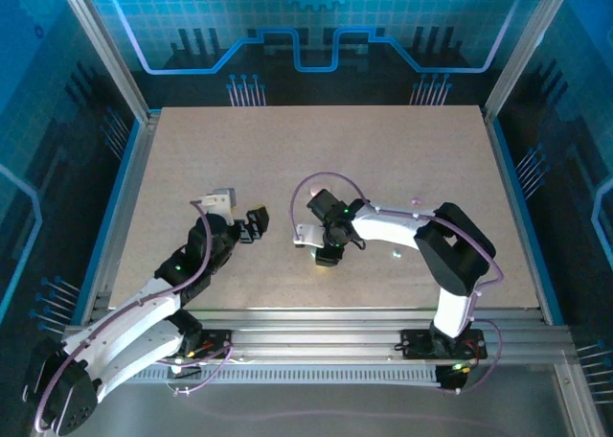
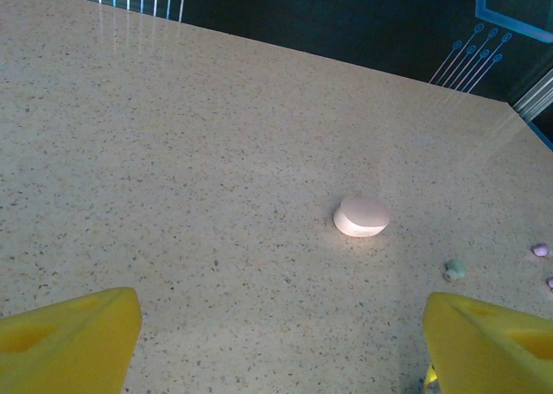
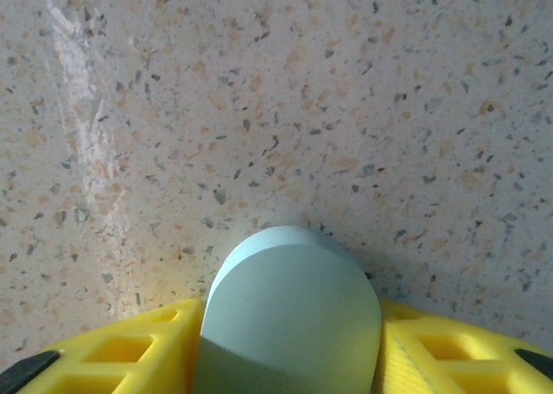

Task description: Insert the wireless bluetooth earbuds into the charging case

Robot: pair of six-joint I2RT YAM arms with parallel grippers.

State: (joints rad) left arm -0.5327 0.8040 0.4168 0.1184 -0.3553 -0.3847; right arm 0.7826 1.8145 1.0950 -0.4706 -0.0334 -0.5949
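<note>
R gripper [image 3: 289, 329] sits low on the table [image 3: 259, 83]. Its yellow fingers [image 3: 130, 355] press vs. both sides of a pale green case [image 3: 289, 282], so the case is pinched btwn them. The case is rounded w/ a smooth face toward the cam. It pokes out a bit past the fingertips. Looks shut, and can't tell what's inside.

L gripper [image 2: 281, 316] hangs above the table w/ fingers [image 2: 69, 342] spread wide over bare speckled top.

Ahead of those fingers, closer to the right-hand one in that view, a pink case [image 2: 361, 216] lies flat on the table. A seam shows round its near edge. Can't tell if the lid is fully down, and the contents are hidden.

- **Green earbud [image 2: 455, 270]:** just ahead of that same right-hand fingertip, loose on the table. It's near the pink case but apart from it.
- **Pink earbud [image 2: 541, 250]:** further out to the side of that tip, also loose on the table.
- **Second pinkish bud [image 2: 549, 283]:** just beside the pink one, cut by the frame edge.

From above, L gripper points across toward R around mid-table, near but not touching. L is raised, and R is down on its case.
</note>
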